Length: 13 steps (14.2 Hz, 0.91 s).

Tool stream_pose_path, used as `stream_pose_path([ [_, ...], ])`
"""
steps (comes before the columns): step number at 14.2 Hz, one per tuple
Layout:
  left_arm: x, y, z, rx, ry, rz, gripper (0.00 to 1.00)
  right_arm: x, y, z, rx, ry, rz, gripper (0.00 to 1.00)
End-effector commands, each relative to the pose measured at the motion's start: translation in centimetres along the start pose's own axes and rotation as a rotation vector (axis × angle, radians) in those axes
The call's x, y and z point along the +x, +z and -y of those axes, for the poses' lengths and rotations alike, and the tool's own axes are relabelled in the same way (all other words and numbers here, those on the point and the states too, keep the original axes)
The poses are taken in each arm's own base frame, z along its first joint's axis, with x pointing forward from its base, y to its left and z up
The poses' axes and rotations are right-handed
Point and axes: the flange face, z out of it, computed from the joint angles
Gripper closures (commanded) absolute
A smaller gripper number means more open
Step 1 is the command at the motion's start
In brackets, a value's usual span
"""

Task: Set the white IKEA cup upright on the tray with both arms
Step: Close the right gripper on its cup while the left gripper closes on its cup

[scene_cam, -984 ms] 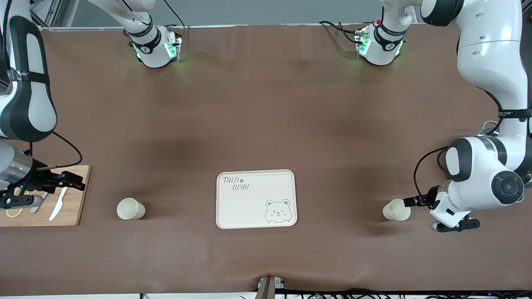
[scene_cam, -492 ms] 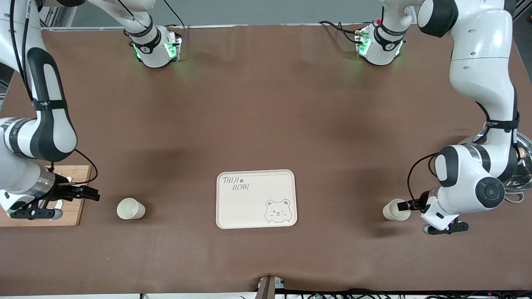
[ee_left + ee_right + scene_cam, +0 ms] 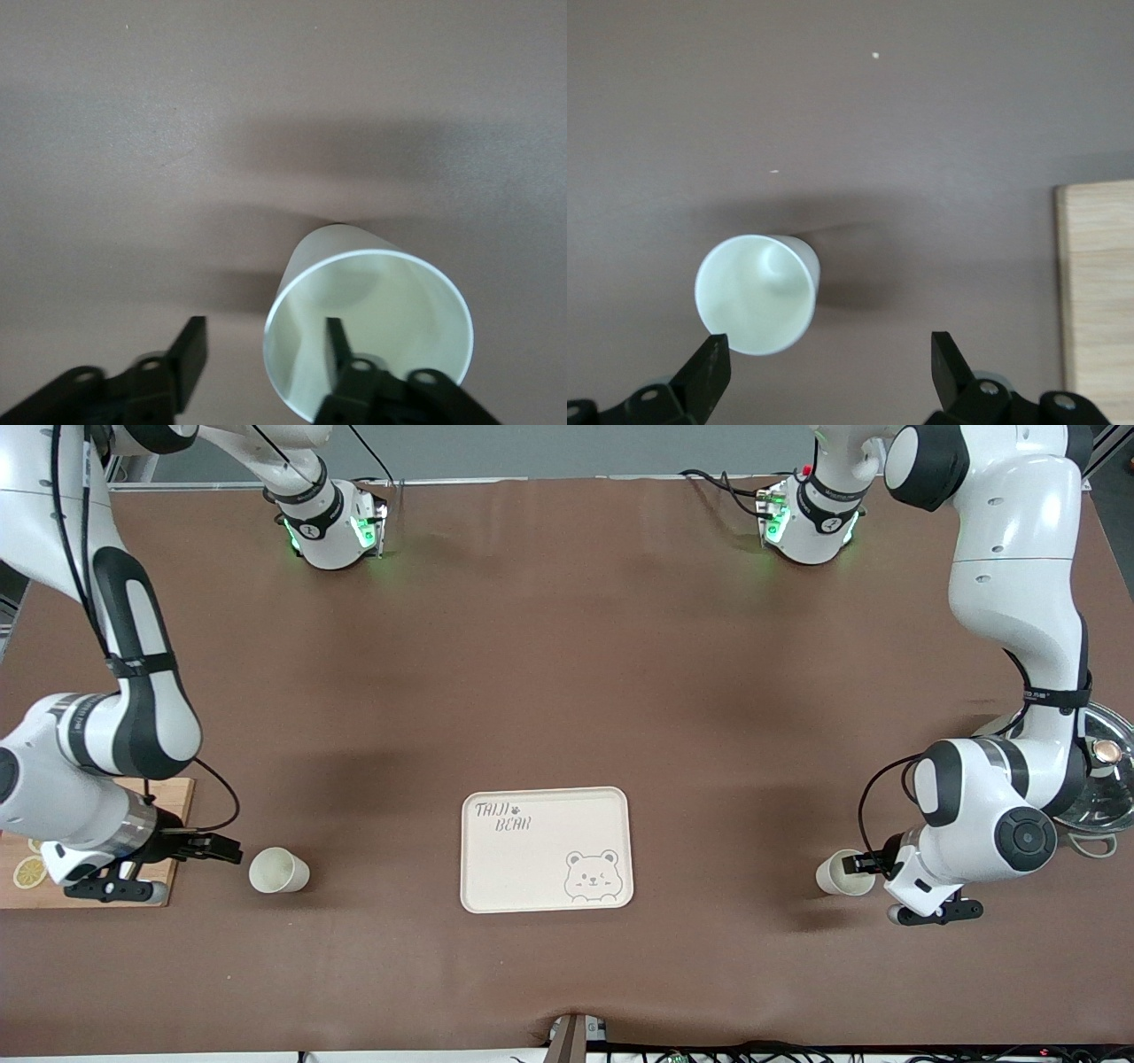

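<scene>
Both cups stand upright on the table [image 3: 549, 646], near the edge closest to the front camera, with the tray [image 3: 546, 849] between them and well apart from each.

Risks: the left end effector [image 3: 266, 354] is partly closed, with one finger already inside the mouth of the cup toward the left arm's end [image 3: 844, 872] and the other outside its wall (a rim pinch is judged to be intended). If it is closed off-centre or pushed onward, the light cup could be tipped or slid. The right end effector [image 3: 226, 850] is wide open, just beside the cup toward the right arm's end [image 3: 278, 870], and is not seen touching it. In the right wrist view that cup sits close to one finger, not midway, so it could be knocked over on the advance. A collision over the tray is possible if both arms arrive together.

Containers: both cups appear empty, and nothing is on the tray. A wooden cutting board [image 3: 173, 802] with a lemon slice [image 3: 30, 872] lies at the right arm's end. A metal lidded pot [image 3: 1103, 775] sits at the left arm's end, farther from the camera, its contents hidden.
</scene>
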Motion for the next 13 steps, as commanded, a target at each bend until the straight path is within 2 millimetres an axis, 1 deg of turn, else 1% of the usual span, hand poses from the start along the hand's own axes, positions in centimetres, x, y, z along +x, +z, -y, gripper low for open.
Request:
stream_pose_path([
  [1, 0.2, -0.3, -0.2, 0.003, -0.003, -0.014, 0.73, 0.8, 1.2, 0.4, -0.006, 0.01, -0.023, 0.0],
  [3, 0.3, -0.2, -0.2, -0.004, -0.009, -0.018, 0.88, 0.7, 1.6, 0.1, -0.011, 0.008, -0.019, 0.0],
  [4, 0.4, -0.3, -0.2, -0.008, -0.012, -0.03, 0.98, 0.7, 2.2, 0.1, -0.015, 0.005, -0.013, 0.0],
  [5, 0.4, -0.3, -0.2, -0.009, -0.016, -0.03, 1.0, 0.7, 2.5, 0.0, -0.018, 0.002, -0.017, 0.0],
  [7, 0.4, -0.4, -0.7, -0.009, -0.03, -0.034, 1.0, 0.8, 3.4, -0.8, -0.018, 0.016, -0.039, 0.0],
  [9, 0.5, -1.2, -0.9, -0.011, -0.048, -0.046, 1.0, 0.7, 4.3, -0.8, -0.017, 0.015, -0.032, 0.0],
  [11, 0.7, -2.8, -1.4, -0.018, -0.049, -0.067, 1.0, 0.6, 4.8, -0.7, -0.018, 0.013, -0.026, 0.0],
  [13, 0.5, -4.8, -2.6, -0.023, -0.059, -0.082, 1.0, 0.4, 5.5, -0.6, -0.019, 0.012, -0.015, 0.0],
])
